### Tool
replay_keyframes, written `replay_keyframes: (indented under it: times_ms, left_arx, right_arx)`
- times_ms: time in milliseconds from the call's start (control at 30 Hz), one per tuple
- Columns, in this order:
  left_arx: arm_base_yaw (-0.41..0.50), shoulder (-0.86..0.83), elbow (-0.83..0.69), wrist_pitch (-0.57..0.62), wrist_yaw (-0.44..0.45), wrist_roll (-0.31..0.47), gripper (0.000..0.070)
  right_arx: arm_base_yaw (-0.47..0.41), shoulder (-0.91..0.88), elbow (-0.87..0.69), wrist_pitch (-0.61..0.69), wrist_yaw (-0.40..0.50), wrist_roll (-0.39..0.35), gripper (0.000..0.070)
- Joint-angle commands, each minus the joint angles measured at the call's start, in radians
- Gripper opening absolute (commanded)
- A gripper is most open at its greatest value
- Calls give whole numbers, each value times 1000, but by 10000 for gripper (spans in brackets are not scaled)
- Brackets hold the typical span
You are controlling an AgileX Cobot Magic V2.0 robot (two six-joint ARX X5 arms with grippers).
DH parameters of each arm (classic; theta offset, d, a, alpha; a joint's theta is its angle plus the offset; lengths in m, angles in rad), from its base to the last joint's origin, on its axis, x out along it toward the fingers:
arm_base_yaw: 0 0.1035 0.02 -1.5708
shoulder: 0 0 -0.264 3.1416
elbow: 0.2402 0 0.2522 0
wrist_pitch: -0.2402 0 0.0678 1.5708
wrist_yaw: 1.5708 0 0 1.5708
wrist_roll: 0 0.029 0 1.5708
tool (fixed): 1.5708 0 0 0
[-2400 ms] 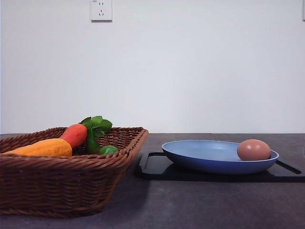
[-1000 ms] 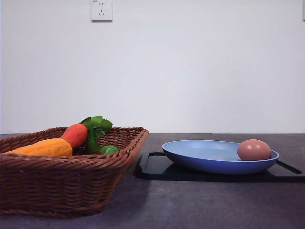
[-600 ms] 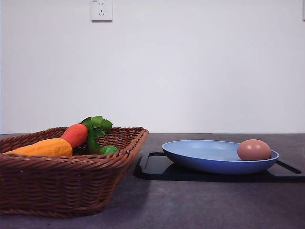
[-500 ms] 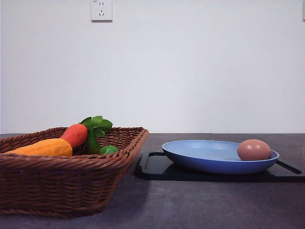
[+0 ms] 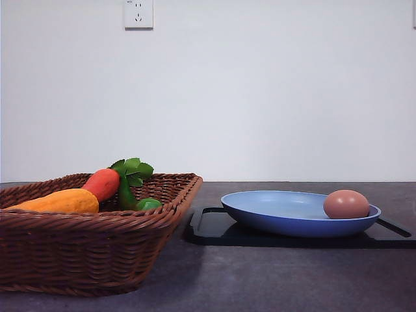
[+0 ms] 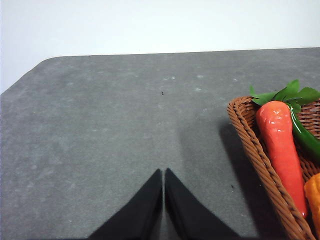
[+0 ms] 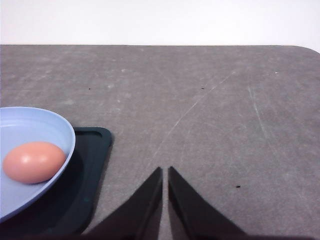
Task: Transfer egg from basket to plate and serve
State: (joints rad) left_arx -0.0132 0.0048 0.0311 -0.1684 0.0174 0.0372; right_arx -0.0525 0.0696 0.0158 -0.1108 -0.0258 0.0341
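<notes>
The pinkish-brown egg (image 5: 346, 204) lies in the right part of the light-blue plate (image 5: 279, 211), which rests on a black tray. In the right wrist view the egg (image 7: 34, 162) sits in the plate (image 7: 55, 127) off to one side of my right gripper (image 7: 165, 172), whose fingers are shut and empty above bare table. The brown wicker basket (image 5: 97, 250) stands at the front left. My left gripper (image 6: 163, 175) is shut with nothing in it, over the table beside the basket's rim (image 6: 250, 145).
In the basket lie a long orange vegetable (image 5: 62, 201), a red-orange carrot (image 5: 102, 183) with green leaves and a small green ball (image 5: 148, 204). The black tray (image 5: 214, 227) lies under the plate. A wall with a socket (image 5: 138, 13) stands behind the grey table.
</notes>
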Motion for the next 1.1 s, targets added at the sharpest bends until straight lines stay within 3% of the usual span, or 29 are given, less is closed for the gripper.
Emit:
replay_keyframes:
  times_ms: [0, 1067]
  left_arx:
    - [2, -2, -28, 10, 0, -4, 0]
    - [2, -2, -28, 10, 0, -4, 0]
  right_arx:
    - [0, -2, -6, 9, 0, 13, 0]
    - [0, -2, -6, 9, 0, 13, 0]
